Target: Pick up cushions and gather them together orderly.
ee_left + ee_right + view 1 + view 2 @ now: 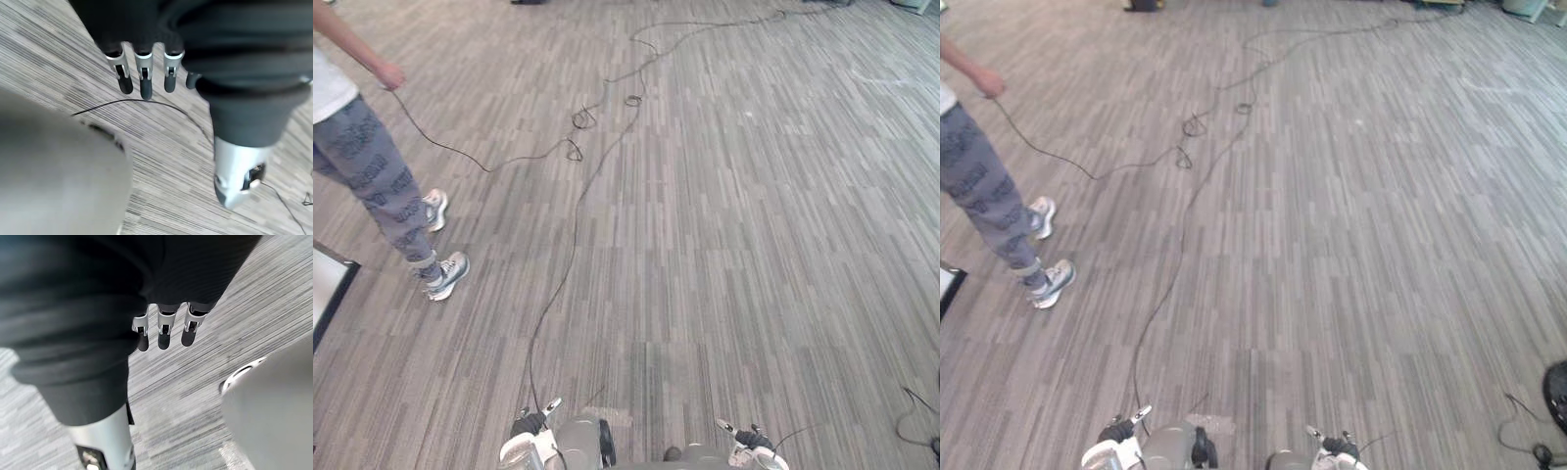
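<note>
Carpet [734, 245], grey and striped, runs right across the floor. The left robot hand [143, 73] hangs above it, fingers straight and loose, holding nothing. The right robot hand [165, 328] is the same: fingers straight, empty, over the carpet. Over on the left, a person [372, 176] in patterned trousers stands in white sneakers [448, 275]. Nearer, at the left edge, lies a dark-framed white panel [328, 284].
</note>
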You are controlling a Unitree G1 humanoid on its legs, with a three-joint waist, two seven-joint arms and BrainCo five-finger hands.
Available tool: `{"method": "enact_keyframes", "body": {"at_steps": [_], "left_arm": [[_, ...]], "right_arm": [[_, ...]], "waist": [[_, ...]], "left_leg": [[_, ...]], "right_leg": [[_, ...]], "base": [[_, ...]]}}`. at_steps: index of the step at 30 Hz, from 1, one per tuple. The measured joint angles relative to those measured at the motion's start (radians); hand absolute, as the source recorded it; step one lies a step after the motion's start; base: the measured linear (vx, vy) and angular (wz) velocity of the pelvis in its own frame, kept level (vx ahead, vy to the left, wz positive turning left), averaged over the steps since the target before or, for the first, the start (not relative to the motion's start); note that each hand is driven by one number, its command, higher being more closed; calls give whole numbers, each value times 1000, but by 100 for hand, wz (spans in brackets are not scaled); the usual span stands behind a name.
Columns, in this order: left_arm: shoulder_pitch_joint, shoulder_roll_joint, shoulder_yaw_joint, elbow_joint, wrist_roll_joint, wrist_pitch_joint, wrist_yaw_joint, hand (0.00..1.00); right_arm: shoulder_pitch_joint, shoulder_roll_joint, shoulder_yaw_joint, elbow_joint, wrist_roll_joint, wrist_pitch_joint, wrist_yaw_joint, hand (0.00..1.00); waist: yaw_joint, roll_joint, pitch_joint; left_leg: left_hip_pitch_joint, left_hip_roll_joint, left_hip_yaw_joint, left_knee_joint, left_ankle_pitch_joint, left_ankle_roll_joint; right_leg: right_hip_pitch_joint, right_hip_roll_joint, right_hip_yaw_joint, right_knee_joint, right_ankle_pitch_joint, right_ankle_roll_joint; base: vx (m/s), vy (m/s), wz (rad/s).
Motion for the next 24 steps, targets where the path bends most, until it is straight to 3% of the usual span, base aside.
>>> {"method": "enact_keyframes", "body": {"at_steps": [1, 3, 4, 5, 6, 9, 10, 11, 13, 14, 16, 18, 19, 21, 22, 23, 24], "left_arm": [[0, 0, 0, -2, -1, -1, 0, 0], [-1, -4, -1, -8, -1, -2, 0, 0], [1, 1, -10, -15, 1, -2, 1, 0], [2, 8, -18, -9, 1, -3, 3, 0], [2, 8, -18, -4, 2, -3, 3, 0], [0, 33, -35, 2, 1, 0, 2, 0], [0, 39, -48, 12, 1, 0, 2, 0], [-1, 49, -62, 25, 1, 0, 2, 0], [-4, 49, -81, 42, 0, 6, 2, 0], [-8, 38, -81, 41, 0, 5, 2, 0], [-27, 24, -82, 52, 0, 6, 2, 0], [-55, 3, -83, 74, 1, 7, 2, 0], [-58, -3, -85, 81, 1, 7, 2, 0], [-60, -6, -97, 86, 14, 6, 0, 0], [-61, -9, -97, 90, 23, 6, 0, 0], [-73, -30, -80, 99, 23, 6, 0, 0], [-70, -50, -73, 99, 22, 6, 0, 0]], "right_arm": [[-6, 1, 0, 0, 0, 0, 0, 0], [-10, 1, 0, -1, -2, 4, 2, 0], [-9, 5, 1, 1, -3, 7, 4, 0], [-7, 8, -4, 6, -4, 7, 6, 0], [-11, 16, -6, 4, -5, 7, 10, 0], [-5, 31, -7, -2, -20, 7, 23, 0], [-4, 29, -7, -2, -21, 5, 26, 0], [-2, 31, -5, -14, -22, 4, 29, 0], [4, 23, -1, -46, -22, 2, 32, 0], [9, 18, 4, -68, -23, 3, 32, 0], [13, 22, 3, -92, -23, -8, 33, 0], [5, 20, -14, -96, -20, -14, 36, 0], [-4, 18, -17, -89, -21, -15, 35, 0], [0, 17, -26, -64, -21, -17, 33, 0], [-1, 12, -36, -57, -20, -14, 33, 0], [-20, -13, -42, -57, -24, -13, 33, 0], [-24, -20, -45, -71, -28, -16, 34, 0]], "waist": [[7, -2, 0], [15, -1, -2], [30, -19, -13], [29, -27, -36], [28, -24, -36], [32, -60, -39], [30, -62, -36], [22, -63, -29], [6, -48, -16], [5, -41, -13], [-14, -40, -12], [-33, -33, -4], [-38, -34, -3], [-46, -55, 4], [-49, -52, 11], [-52, 4, 17], [-51, 36, 15]], "left_leg": [[-17, 3, 21, -89, 18, 1], [-53, -14, 19, -243, 129, -12], [-58, -46, 31, -253, 176, 12], [-58, -65, 53, -245, 127, 29], [-61, -65, 58, -226, 115, 48], [47, -100, 88, -230, 40, 75], [125, -110, 97, -271, 14, 74], [204, -125, 97, -309, -1, 76], [354, -132, 94, -389, -12, 77], [428, -129, 98, -438, -12, 77], [509, -126, 89, -505, -15, 74], [575, -116, 69, -557, -21, 66], [595, -112, 61, -561, -21, 66], [665, -138, -18, -584, -21, 66], [702, -137, -52, -589, -21, 66], [727, -99, -71, -582, -5, 43], [727, -76, -86, -557, 27, -7]], "right_leg": [[12, -17, 3, -18, -4, 7], [43, -46, 18, -65, -17, 26], [50, -79, 43, -96, -26, 22], [46, -97, 73, -97, -7, -6], [34, -103, 105, -77, 23, 0], [-33, -142, 213, 193, 105, 107], [-123, -146, 242, 425, 188, 150], [-215, -146, 256, 657, 255, 168], [-337, -132, 208, 892, 197, 129], [-408, -117, 164, 925, 160, 106], [-529, -101, 74, 868, 116, 90], [-603, -73, -18, 656, 102, 46], [-613, -52, -49, 487, 138, 26], [-578, -23, -73, 73, 291, 20], [-564, -14, -48, 80, 416, -52], [-568, 6, -66, 158, 360, -69], [-584, 15, -72, 234, 301, -88]], "base": [[289, 166, -15], [363, 237, -22], [449, 265, -30], [494, 261, -29], [548, 282, -20], [628, 349, -16], [525, 244, -19], [513, 188, -12], [532, 156, -3], [471, 121, -9], [476, 51, 18], [451, -18, 37], [567, -123, 44], [760, -206, 66], [666, -184, 38], [615, -172, 8], [611, -175, -12]]}}
